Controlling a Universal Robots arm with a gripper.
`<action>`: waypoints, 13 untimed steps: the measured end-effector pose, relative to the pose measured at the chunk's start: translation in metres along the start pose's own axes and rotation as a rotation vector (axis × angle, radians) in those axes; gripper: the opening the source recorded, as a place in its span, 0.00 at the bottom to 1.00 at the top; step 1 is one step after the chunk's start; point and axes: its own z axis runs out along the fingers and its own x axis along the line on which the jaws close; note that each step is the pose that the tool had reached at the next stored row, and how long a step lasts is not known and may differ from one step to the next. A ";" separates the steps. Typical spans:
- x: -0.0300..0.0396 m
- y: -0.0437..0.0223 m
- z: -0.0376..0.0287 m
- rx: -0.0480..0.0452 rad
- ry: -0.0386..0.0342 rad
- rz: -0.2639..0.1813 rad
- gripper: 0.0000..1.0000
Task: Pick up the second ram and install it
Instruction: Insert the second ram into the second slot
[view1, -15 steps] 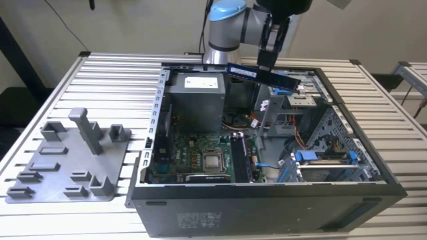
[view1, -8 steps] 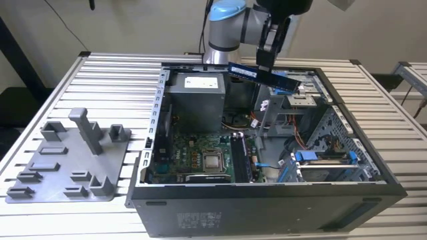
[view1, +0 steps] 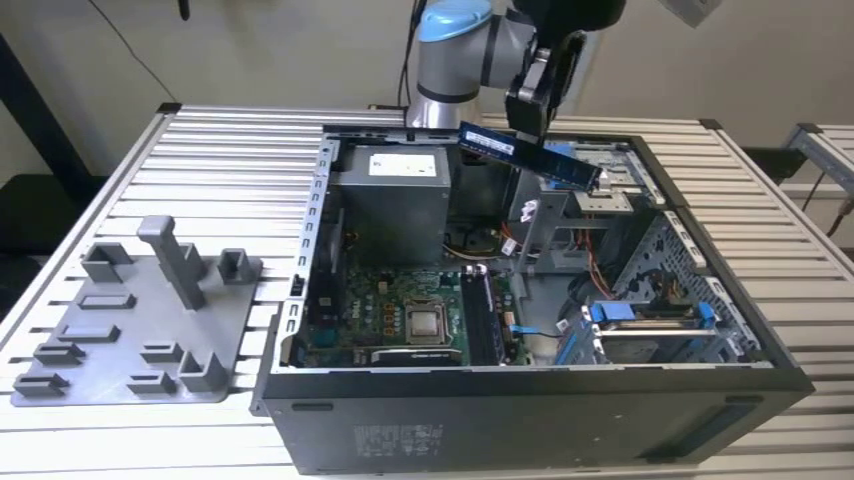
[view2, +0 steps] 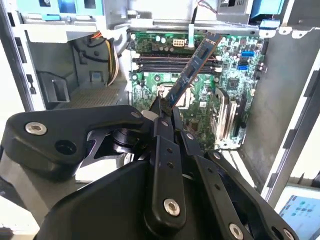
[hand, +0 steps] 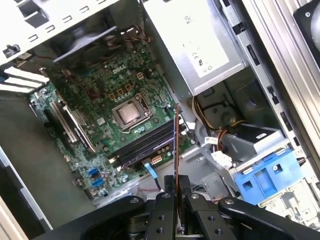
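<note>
Pincer: your pincer (view1: 526, 132) is closed tight on the second ram (view1: 529, 154). In both wrist views its black fingers (view2: 161, 114) press on the stick's two flat faces.
Second ram: it hangs in the air above the open computer case (view1: 534, 405), tilted, with its end toward the exterior view's right sitting lower. It is clear of everything inside. In the second wrist view the blue-green board (view2: 193, 69) reaches out from the fingertips over the motherboard (view2: 225, 70). In the first wrist view you see it edge-on as a thin line (hand: 176, 145).
Memory slots: the long dark slots (hand: 145, 144) lie beside the processor (hand: 130, 114), well below the stick, with nothing touching.
Case: it lies on its side on the slatted table (view1: 227, 150) with the side panel off. The grey power supply (view1: 391, 190) sits at the far end, and a blue drive bracket (view1: 647, 315) lies toward the exterior view's right.
Tray: the grey plastic tray (view1: 134, 330) with upright posts sits on the table, just beside the case on the exterior view's left.
</note>
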 end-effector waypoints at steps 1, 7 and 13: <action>0.0000 0.0000 0.0001 0.0005 0.0000 0.013 0.14; 0.0002 -0.0001 0.0003 0.0040 -0.0002 0.092 0.14; 0.0003 -0.0002 0.0009 0.0075 -0.0005 0.174 0.14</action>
